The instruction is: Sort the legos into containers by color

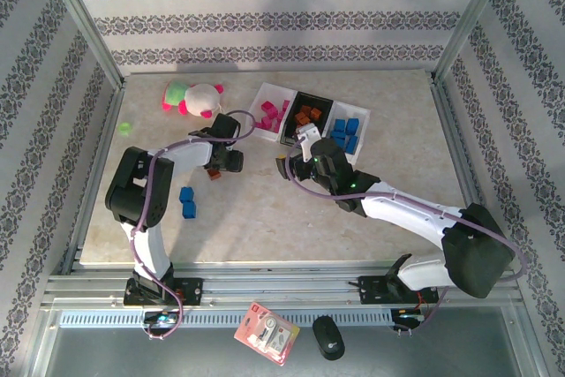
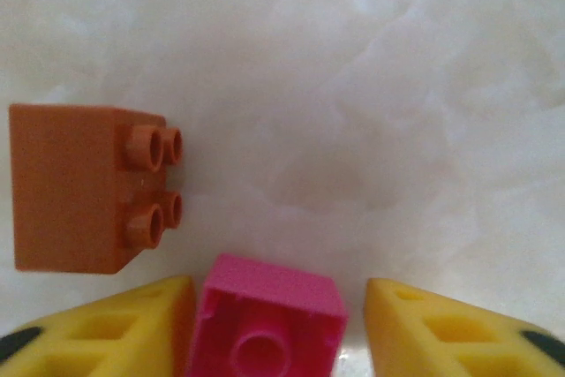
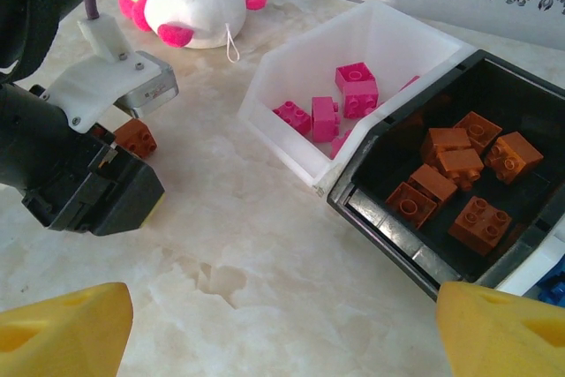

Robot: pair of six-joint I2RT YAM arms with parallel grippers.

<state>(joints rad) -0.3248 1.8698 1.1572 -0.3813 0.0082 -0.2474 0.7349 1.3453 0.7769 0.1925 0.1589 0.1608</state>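
In the left wrist view a magenta-pink lego point(image 2: 269, 324) lies hollow side up between my left gripper's point(image 2: 278, 335) yellow fingers point(image 2: 115, 328). The left finger touches it and a gap stays on the right, so the gripper is open. An orange-brown lego point(image 2: 79, 187) lies on its side just left of it. My right gripper point(image 3: 282, 333) is wide open over bare table, near the white tray point(image 3: 291, 152) of pink legos point(image 3: 335, 103) and the black tray point(image 3: 397, 236) of orange legos point(image 3: 459, 169). A third tray point(image 1: 357, 141) holds blue legos. Two blue legos point(image 1: 187, 201) lie loose.
A pink-white plush toy point(image 1: 196, 97) lies at the back left, with a small light-green piece point(image 1: 124, 128) near the table's left edge. The left arm's wrist point(image 3: 84, 174) stands close to the right gripper's left side. A packet point(image 1: 267, 333) and a black object point(image 1: 327, 337) lie below the table's front rail.
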